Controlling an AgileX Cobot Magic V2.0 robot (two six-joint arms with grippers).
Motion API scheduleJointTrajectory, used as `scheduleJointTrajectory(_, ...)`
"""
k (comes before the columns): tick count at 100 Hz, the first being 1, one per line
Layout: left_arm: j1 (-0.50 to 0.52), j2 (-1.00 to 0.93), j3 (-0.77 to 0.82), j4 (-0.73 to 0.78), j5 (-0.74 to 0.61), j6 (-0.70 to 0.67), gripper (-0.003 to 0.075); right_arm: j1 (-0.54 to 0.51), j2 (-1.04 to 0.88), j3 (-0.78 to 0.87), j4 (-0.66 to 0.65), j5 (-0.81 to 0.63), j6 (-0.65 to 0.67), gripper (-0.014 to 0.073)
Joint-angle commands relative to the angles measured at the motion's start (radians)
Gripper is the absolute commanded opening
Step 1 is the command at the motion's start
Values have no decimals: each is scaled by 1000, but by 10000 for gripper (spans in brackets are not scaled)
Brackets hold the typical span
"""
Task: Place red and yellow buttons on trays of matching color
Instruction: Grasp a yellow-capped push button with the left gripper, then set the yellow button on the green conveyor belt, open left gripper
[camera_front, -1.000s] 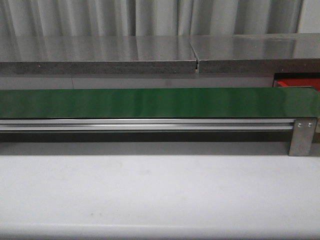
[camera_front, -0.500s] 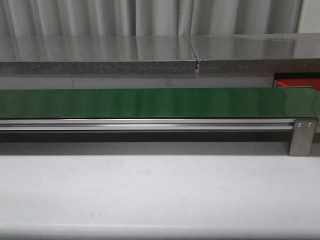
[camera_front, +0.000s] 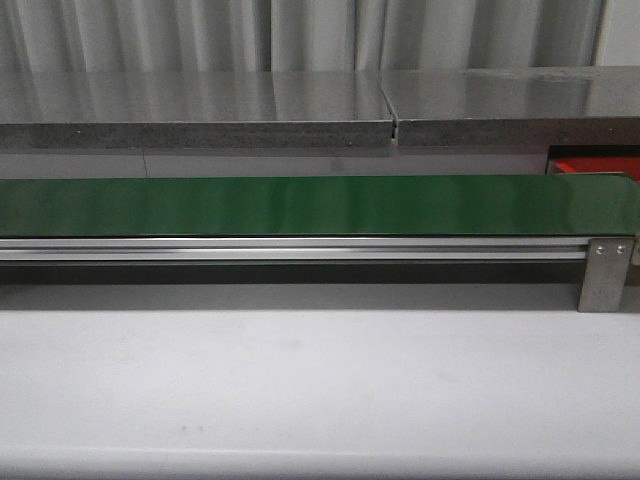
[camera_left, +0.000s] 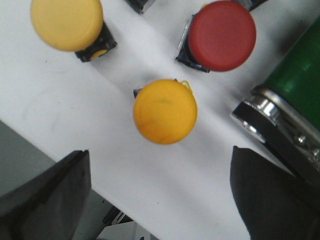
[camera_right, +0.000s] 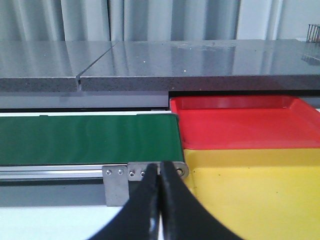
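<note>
Under my left pincer (camera_left: 159, 195) sits an orange-yellow button (camera_left: 165, 111) on the white table (camera_left: 60, 100), lined up between my spread, released fingers (camera_left: 47, 192), so I judge it is my next pick. Nothing is gripped yet. A paler yellow button (camera_left: 66, 23) and a red button (camera_left: 221, 35) rest farther off, the red one near the conveyor's metal end roller (camera_left: 260, 112) and green belt (camera_left: 297, 82). My right pincer (camera_right: 160, 200) is clenched on nothing, fingertips pressed together, parked facing the belt's far end where the red tray (camera_right: 240, 122) sits behind the yellow tray (camera_right: 250, 185); both trays look bare, so sorting seems not yet begun. From the front view the belt carries nothing and neither arm shows.
</note>
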Motion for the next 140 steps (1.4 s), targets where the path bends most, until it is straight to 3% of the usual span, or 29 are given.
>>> scheduleJointTrajectory(1,1,2,-65,-20,-6,-7,566,-6,-16,-22,-12,-77,-5,-117)
scheduleJointTrajectory(52,1,150,-143,-23,-44,-7,554,-6,-16,-22,-12,-77,-5,-117)
scheduleJointTrajectory(59,1,150,-145,-23,-45,-7,491,-6,-16,-22,-12,-77,-5,-117)
scheduleJointTrajectory(76,1,150,-145,-23,-45,-7,256,-6,-16,-22,-12,-77,-5,-117)
scheduleJointTrajectory(85,1,150,-145,-23,-45,-7,193,-6,-16,-22,-12,-77,-5,-117)
scheduleJointTrajectory(123,-16,-44,-150,-40,-1,23,189,-6,-16,-22,-12,-77,-5,-117)
scheduleJointTrajectory(140,-45,-81,-258,-42,83,47,189,-6,-16,-22,-12,-77,-5,-117)
